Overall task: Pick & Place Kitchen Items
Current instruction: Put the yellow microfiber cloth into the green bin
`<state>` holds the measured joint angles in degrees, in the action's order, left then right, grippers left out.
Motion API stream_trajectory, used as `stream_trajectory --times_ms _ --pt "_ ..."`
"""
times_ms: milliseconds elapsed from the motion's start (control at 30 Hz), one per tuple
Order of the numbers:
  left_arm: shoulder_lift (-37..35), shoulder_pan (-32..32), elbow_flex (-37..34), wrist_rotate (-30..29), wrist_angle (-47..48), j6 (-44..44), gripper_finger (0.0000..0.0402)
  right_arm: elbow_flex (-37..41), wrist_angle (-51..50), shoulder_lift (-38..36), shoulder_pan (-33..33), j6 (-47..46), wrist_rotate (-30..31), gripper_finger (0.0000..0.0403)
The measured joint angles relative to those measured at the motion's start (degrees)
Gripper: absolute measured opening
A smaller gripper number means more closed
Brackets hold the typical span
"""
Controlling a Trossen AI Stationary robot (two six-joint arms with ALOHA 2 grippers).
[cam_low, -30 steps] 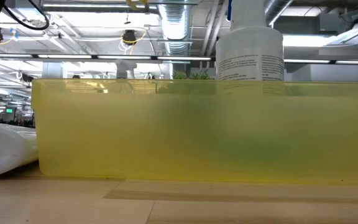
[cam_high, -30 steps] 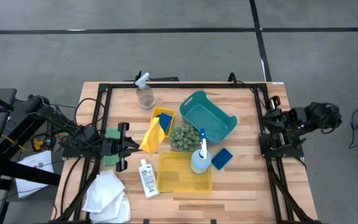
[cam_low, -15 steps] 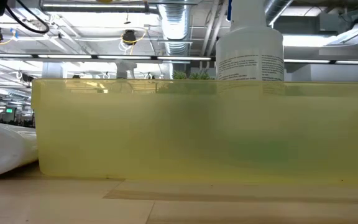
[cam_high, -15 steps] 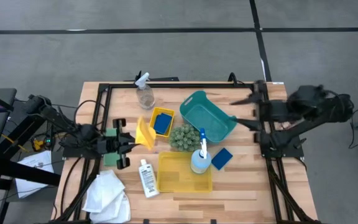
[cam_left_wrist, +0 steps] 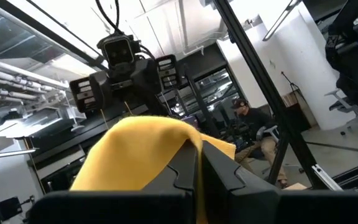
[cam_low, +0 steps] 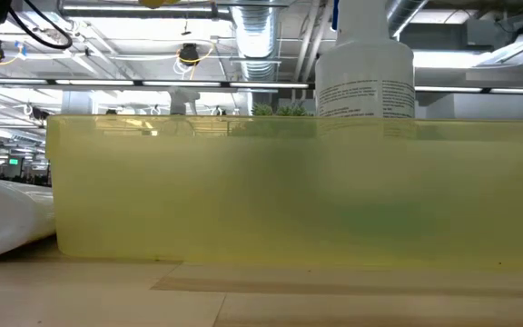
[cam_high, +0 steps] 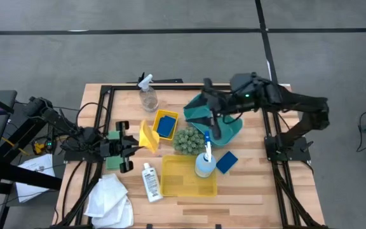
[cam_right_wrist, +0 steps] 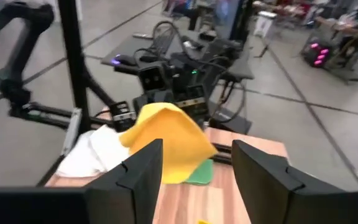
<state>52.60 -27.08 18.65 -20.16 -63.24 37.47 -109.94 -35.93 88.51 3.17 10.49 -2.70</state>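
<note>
My left gripper (cam_high: 134, 145) is at the table's left and is shut on a yellow cloth (cam_high: 148, 136); a green piece (cam_high: 114, 157) lies under it. My right gripper (cam_high: 211, 109) hovers open above the teal basket (cam_high: 199, 113), touching nothing. Through its fingers the right wrist view shows the yellow cloth (cam_right_wrist: 169, 140). A blue sponge (cam_high: 166, 126) lies in the small yellow bin. A blue-topped spray bottle (cam_high: 205, 163) stands in the large yellow bin (cam_high: 183, 178). Another blue sponge (cam_high: 226, 161), a white bottle (cam_high: 150, 182), white cloths (cam_high: 110, 197) and a clear spray bottle (cam_high: 148, 97) rest on the table. My left gripper pinches the yellow cloth (cam_left_wrist: 143, 149) between its shut fingers (cam_left_wrist: 219, 169). The fingers point toward the table's right, slanting upward. The cloth is bunched over and around the fingertips; how many layers, I cannot tell.
A green bumpy ball (cam_high: 187, 140) sits between the small bin, the basket and the large bin. A black frame (cam_high: 100, 121) runs around the table. In the low view the large yellow bin (cam_low: 298, 191) fills the picture, with the white bottle (cam_low: 7, 218) beside it.
My right gripper has swung from the table's right edge toward the middle, rising, and now stands over the teal basket. My left gripper has tipped upward; the yellow cloth, which hung long across the small bin's edge, has drawn back and bunched up at the fingers.
</note>
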Motion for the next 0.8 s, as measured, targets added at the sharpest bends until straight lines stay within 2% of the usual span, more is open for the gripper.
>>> stream_trajectory --times_ms 233,467,567,800 --pt "1.9 0.0 0.0 0.0 -1.9 0.1 0.0001 -4.9 -2.6 6.9 0.5 0.0 -1.7 0.0188" --pt "12.5 1.2 0.4 0.1 -18.5 4.1 0.0001 -5.6 -1.9 7.9 1.0 0.2 -3.5 0.0188" --pt "17.8 3.3 2.7 0.0 -24.5 4.2 0.0001 -5.6 -1.7 8.2 0.9 0.5 -3.5 0.0188" --pt "29.1 8.6 12.3 -1.4 -24.2 3.6 0.0001 -5.6 -2.0 8.9 0.9 1.0 -3.5 0.0189"
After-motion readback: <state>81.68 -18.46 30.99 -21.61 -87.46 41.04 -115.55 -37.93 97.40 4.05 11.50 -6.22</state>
